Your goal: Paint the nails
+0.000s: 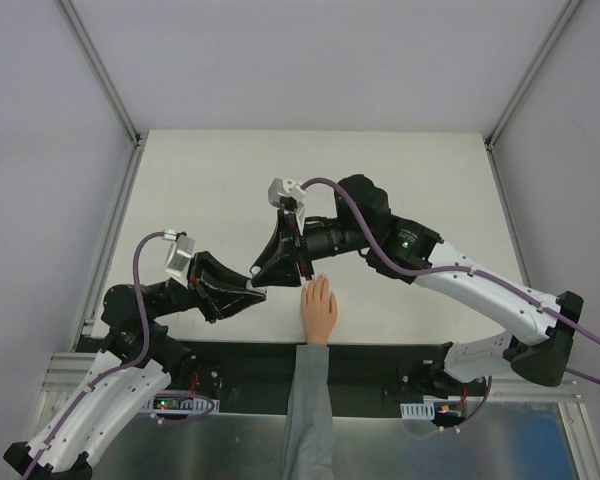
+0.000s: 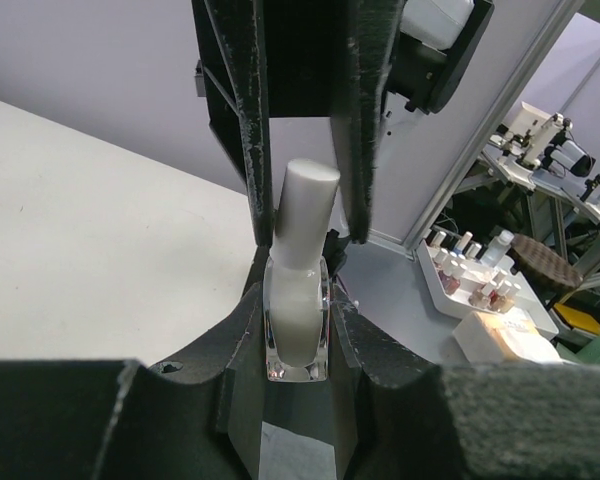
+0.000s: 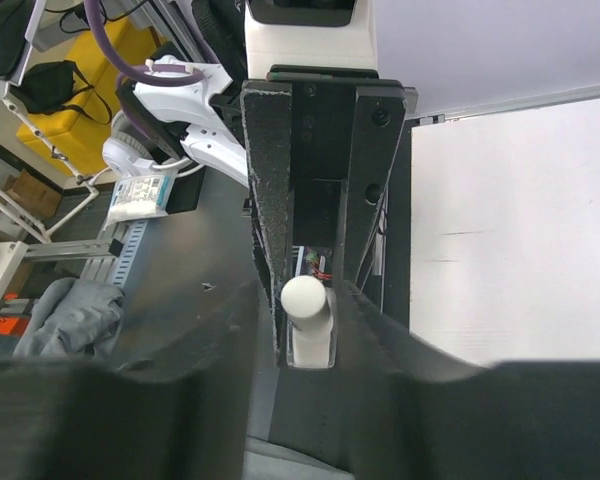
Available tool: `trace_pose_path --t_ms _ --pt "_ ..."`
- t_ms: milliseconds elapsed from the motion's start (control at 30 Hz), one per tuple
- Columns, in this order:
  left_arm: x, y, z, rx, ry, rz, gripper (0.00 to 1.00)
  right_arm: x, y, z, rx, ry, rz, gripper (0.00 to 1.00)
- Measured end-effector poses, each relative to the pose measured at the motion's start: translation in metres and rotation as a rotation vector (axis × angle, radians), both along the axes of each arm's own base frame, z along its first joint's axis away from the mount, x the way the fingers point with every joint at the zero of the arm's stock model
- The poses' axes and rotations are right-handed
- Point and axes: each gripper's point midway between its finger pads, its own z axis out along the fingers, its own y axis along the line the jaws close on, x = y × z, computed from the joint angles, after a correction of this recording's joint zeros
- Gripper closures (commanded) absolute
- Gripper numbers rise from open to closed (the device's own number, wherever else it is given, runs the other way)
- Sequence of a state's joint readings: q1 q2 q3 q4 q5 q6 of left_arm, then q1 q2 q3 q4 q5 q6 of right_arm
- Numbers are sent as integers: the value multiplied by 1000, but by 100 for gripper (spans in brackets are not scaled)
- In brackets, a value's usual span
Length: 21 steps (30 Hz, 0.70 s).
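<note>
Here, left claw is clenched on a polish bottle; right claw straddles its white cap, whether it grips yet I cannot tell.

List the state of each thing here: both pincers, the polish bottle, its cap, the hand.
Left pincer: shut on the polish bottle.
Right pincer: jaws flank the cap, grip unclear.
Polish bottle: held by its glass body.
Cap: on the bottle.
Hand: flat on the table, palm down.
Nails: too small to judge.
</note>
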<state>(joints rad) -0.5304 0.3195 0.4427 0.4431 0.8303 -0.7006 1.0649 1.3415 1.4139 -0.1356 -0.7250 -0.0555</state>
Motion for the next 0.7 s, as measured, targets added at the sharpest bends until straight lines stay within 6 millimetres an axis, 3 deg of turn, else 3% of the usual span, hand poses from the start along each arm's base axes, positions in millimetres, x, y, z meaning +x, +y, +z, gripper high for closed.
trace_pose_path --t_ms 67,100,367,533,633,700 --pt "0 0 1 -2 -1 -2 100 1 2 -1 0 3 1 95" --pt "-1 0 1 -3 -2 -6 100 2 4 -1 1 7 -1 99" --pt "-5 7 10 -38 -54 38 100 2 10 6 43 60 -5 99" --pt "5 11 7 -34 -87 115 100 5 15 4 82 63 -67 100" --pt "19 14 3 -18 -98 193 100 18 20 0 62 51 -232 99" --pt "34 18 -3 2 -96 279 100 33 21 -6 5 67 -512 100"
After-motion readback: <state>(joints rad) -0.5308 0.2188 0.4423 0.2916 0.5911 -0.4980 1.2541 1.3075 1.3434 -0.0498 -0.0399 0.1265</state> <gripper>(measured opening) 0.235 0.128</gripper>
